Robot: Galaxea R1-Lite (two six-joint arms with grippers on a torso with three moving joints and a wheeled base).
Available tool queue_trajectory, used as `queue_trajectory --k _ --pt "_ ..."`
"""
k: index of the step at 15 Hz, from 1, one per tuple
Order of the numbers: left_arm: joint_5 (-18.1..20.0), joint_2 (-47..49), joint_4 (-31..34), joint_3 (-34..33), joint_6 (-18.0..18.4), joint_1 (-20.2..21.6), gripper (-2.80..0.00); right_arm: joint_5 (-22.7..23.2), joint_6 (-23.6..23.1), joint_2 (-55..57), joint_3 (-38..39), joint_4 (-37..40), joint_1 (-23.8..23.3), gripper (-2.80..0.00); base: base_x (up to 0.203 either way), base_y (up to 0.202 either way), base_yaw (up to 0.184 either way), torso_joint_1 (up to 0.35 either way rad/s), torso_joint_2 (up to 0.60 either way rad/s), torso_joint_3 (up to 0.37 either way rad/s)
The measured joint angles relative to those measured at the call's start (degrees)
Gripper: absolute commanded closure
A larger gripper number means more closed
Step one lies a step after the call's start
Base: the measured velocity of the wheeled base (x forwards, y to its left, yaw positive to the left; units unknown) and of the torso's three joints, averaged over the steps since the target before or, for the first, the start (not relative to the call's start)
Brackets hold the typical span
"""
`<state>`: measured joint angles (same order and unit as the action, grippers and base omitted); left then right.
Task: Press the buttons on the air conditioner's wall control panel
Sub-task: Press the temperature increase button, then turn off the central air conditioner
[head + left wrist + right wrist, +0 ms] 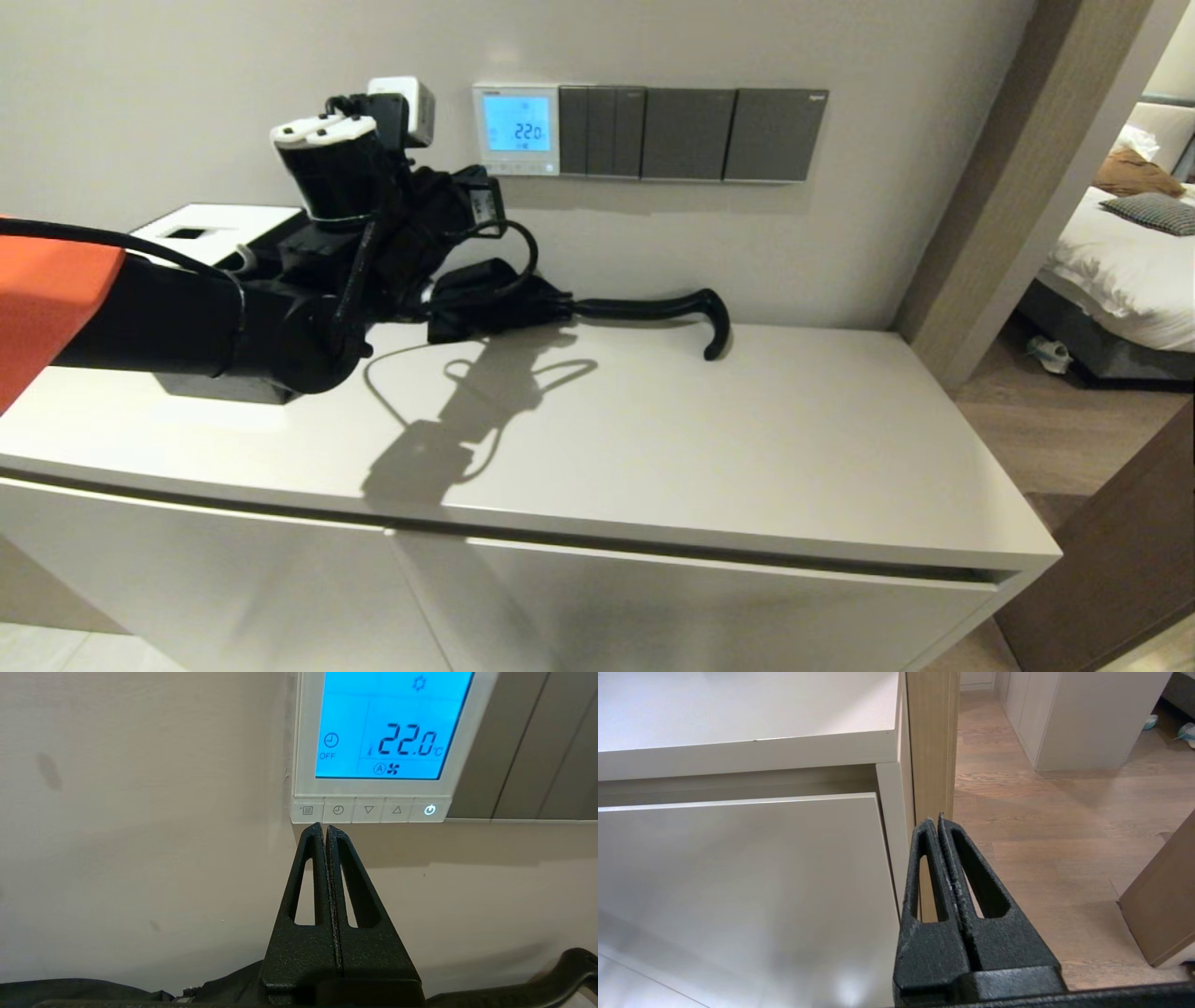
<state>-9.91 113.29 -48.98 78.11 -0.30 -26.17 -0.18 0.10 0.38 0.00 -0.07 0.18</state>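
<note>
- Head view: the left arm reaches over the white cabinet top [653, 420] toward the wall. The left gripper [481, 182] sits just below and to the left of the air conditioner's wall control panel [516, 129]; its finger state cannot be read from this angle.
- Head view: the panel is mounted on the wall at the left end of a row of dark grey switch plates [695, 133]. Its blue screen reads "22.0".
- Head view: a black umbrella [597, 308] lies on the cabinet top against the wall, below the panel.
- Left wrist view: the left gripper [324, 828] is clenched, fingers pressed together, holding nothing. Its tips sit just under the panel's lower edge, below the two leftmost buttons [369, 810]; contact cannot be confirmed.
- Left wrist view: the screen [387, 723] shows "22.0 °C", "OFF" beside a clock symbol, a sun symbol, and a circled "A" with a fan symbol. The five buttons bear a menu mark, a clock, a down arrow, an up arrow and a lit power symbol.
- Right wrist view: the right gripper [936, 821] is clenched and empty, held low beside the cabinet's front corner [887, 812], over the wooden floor [1064, 835].
</note>
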Motion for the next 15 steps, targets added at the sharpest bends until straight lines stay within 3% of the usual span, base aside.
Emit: queue_trajectory --k 5,12,15 --pt "0.11 -3.10 -0.57 -4.54 0.17 0.13 0.00 0.00 0.00 0.00 0.00 0.00 -0.02 0.00 0.000 0.000 0.000 0.000 0.00 0.000" --pt "0.00 -13.14 -1.62 -17.34 0.40 1.30 0.00 0.02 0.00 0.00 0.00 0.00 -0.02 0.00 0.000 0.000 0.000 0.000 0.00 0.000" --pt "0.03 -15.92 -1.48 -19.92 0.38 1.83 0.00 0.00 0.00 0.00 0.00 0.00 -0.07 0.00 0.000 0.000 0.000 0.000 0.00 0.000"
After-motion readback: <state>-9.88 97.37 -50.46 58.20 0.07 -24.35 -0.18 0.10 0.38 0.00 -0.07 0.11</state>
